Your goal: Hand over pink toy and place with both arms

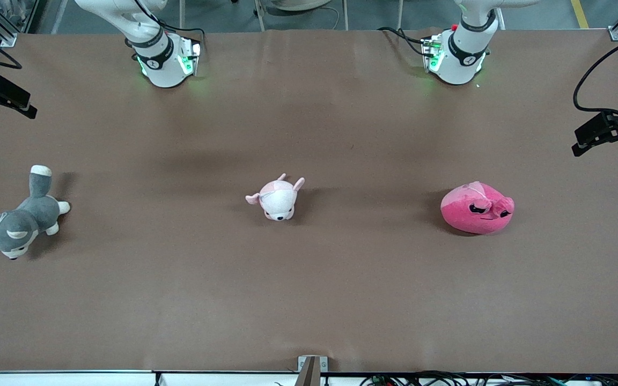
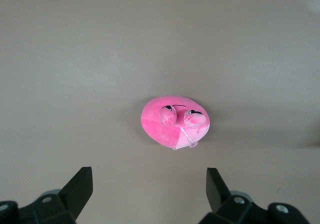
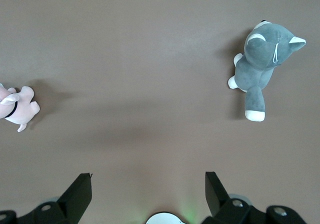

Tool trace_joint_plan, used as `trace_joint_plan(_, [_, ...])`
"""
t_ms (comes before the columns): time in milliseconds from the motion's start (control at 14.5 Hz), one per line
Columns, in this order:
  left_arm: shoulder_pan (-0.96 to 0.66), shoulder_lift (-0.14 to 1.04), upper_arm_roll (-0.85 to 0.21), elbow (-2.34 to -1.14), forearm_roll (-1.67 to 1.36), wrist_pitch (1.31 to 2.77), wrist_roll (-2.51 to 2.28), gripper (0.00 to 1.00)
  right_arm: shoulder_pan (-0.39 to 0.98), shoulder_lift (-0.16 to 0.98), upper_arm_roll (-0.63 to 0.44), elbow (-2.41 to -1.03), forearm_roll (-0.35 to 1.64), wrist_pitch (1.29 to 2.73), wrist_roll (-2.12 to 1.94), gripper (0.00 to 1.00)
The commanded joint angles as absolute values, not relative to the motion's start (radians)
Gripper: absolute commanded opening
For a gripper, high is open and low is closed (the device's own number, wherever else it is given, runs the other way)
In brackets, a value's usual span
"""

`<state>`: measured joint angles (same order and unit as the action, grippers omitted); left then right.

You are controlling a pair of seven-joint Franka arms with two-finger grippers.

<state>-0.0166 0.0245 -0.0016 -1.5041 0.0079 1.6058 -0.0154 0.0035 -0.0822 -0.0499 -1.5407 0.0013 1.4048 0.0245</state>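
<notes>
Pink toy (image 1: 477,208) on table, face toward front camera, seemingly lengthwise

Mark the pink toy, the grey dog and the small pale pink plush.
pink toy (image 1: 475,210): front view, on its face.
grey dog (image 1: 16,222): front view, on its body.
pale pink plush (image 1: 278,199): front view, on its head.

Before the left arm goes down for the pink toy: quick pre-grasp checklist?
1. Pink toy lies free on the table toward the left arm's end: ok.
2. Left gripper open, high over the table, nothing held: ok.
3. Toy centred between its fingertips: not ok, sits off line in the left wrist view.
4. Pale pink plush and grey dog well apart from it: ok.
5. Right gripper open, waiting: ok.
</notes>
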Motion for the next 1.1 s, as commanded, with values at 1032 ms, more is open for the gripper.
trace_joint_plan(1032, [-0.014, 0.198, 0.005, -1.59, -0.025, 1.684, -0.025, 1.0, 0.002, -0.101, -0.046, -1.555, -0.006, 1.405, 0.015, 1.0])
